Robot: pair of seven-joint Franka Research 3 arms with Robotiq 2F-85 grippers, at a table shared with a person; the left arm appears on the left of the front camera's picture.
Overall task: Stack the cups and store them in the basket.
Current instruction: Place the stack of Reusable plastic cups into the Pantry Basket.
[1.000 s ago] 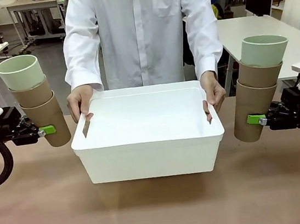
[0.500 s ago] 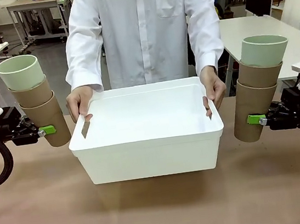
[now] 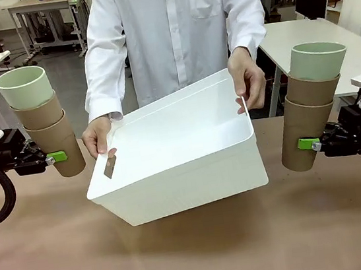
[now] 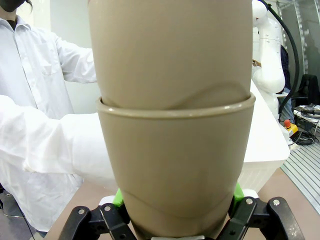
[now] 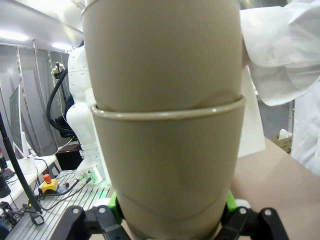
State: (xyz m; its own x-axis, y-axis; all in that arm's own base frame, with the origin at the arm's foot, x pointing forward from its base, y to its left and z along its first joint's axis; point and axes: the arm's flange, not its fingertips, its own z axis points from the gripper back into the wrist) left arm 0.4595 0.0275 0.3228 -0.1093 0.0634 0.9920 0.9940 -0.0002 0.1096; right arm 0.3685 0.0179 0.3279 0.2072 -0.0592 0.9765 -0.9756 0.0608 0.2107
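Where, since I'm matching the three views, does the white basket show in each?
Front view: basket at centre, held tilted by the person in the white coat.
Left wrist view: basket at right, behind the left cup stack.
Right wrist view: basket a sliver at right, behind the right cup stack.
Shared landmark: the white coat.

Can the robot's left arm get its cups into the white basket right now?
Probably yes. The person holds the basket tilted, its open top leaning toward the left gripper, which holds its cup stack beside the low rim. Only the person's hand on that rim sits close.
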